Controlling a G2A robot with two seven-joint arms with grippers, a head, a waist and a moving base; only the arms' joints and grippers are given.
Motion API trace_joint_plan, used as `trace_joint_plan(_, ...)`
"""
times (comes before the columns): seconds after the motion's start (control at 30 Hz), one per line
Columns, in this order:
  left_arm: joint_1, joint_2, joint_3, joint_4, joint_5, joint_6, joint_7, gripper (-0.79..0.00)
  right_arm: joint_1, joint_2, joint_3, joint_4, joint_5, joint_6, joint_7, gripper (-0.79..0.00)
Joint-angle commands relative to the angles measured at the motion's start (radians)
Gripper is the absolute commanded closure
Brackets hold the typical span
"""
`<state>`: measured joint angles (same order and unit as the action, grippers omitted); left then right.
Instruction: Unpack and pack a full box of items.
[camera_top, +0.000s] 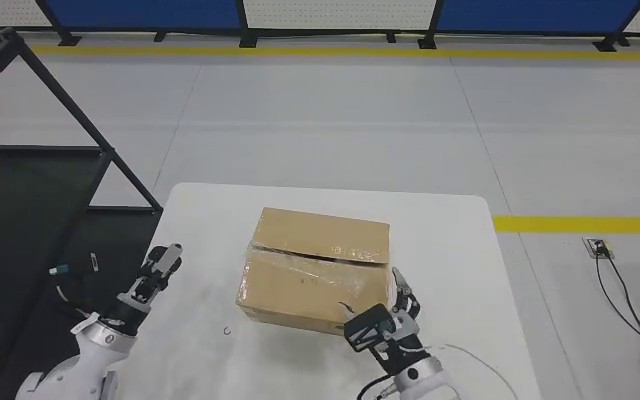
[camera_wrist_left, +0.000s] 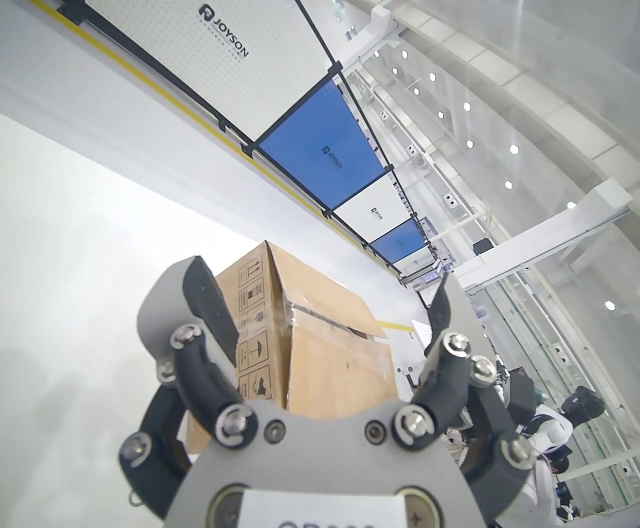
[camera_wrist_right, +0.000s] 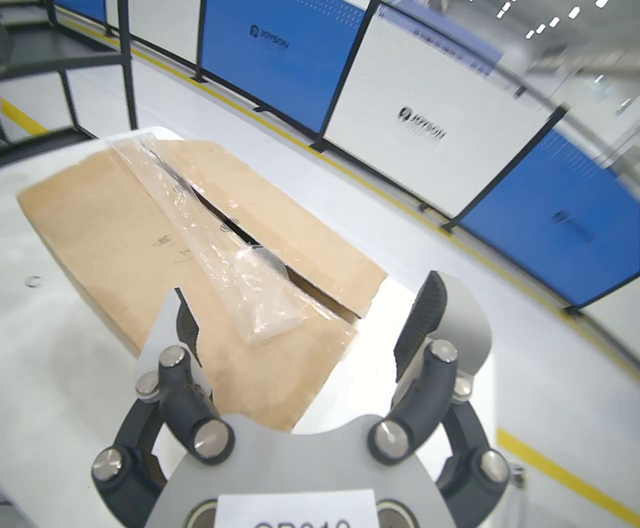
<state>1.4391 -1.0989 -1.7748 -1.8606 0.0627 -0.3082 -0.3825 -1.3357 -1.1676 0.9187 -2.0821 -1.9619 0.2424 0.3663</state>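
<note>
1. The brown cardboard box (camera_top: 315, 275) sits mid-way across the white worktop (camera_top: 200, 220). Its flaps are down, and the top seam gapes slightly under a crumpled strip of clear tape (camera_wrist_right: 240, 270).
2. The left claw (camera_wrist_left: 322, 300) is spread wide with nothing in it. It hangs off the box's left end, apart from the cardboard.
3. The right claw (camera_wrist_right: 305, 310) is equally wide and empty, just beside the near right corner.
4. A full box is probably heavy, with stiff walls and bendy flaps. The tape looks slick, so the lifted flap edge at the seam seems the better hold.
</note>
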Motion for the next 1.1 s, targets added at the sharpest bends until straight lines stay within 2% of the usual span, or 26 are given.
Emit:
trace_joint_plan(0.0, 0.002, 0.0, 0.004, -0.002, 0.002, 0.001, 0.0, -0.785, 0.013, -0.013, -0.061, 0.029, -0.222, 0.057, 0.049, -0.785)
trace_joint_plan(0.1, 0.004, -0.001, 0.008, -0.004, 0.004, 0.001, 0.002, -0.785, 0.036, -0.039, -0.136, 0.066, -0.362, 0.107, 0.128, -0.785)
trace_joint_plan(0.17, 0.005, -0.001, 0.011, -0.006, 0.005, -0.001, 0.001, -0.785, 0.054, -0.056, -0.164, 0.087, -0.436, 0.13, 0.189, -0.717)
trace_joint_plan(0.2, 0.007, -0.001, 0.013, -0.007, 0.004, -0.001, 0.001, -0.785, 0.062, -0.064, -0.179, 0.095, -0.459, 0.134, 0.213, -0.717)
trace_joint_plan(0.23, 0.008, -0.001, 0.015, -0.008, 0.006, -0.001, 0.001, -0.785, 0.071, -0.072, -0.19, 0.103, -0.479, 0.135, 0.234, -0.659)
trace_joint_plan(0.33, 0.01, -0.001, 0.016, -0.01, 0.006, -0.003, 0.003, -0.785, 0.092, -0.093, -0.209, 0.126, -0.534, 0.125, 0.295, -0.628)
trace_joint_plan(0.43, 0.012, -0.001, 0.015, -0.011, 0.003, -0.004, 0.005, -0.785, 0.109, -0.111, -0.223, 0.143, -0.56, 0.092, 0.331, -0.576)
trace_joint_plan(0.57, 0.013, -0.001, 0.011, -0.011, -0.002, -0.003, 0.007, -0.785, 0.127, -0.133, -0.234, 0.162, -0.577, 0.041, 0.367, -0.56)
trace_joint_plan(1.07, 0.003, 0.0, 0.006, 0.004, -0.014, -0.009, 0.003, -0.785, 0.155, -0.199, -0.218, 0.211, -0.618, -0.063, 0.468, -0.419)
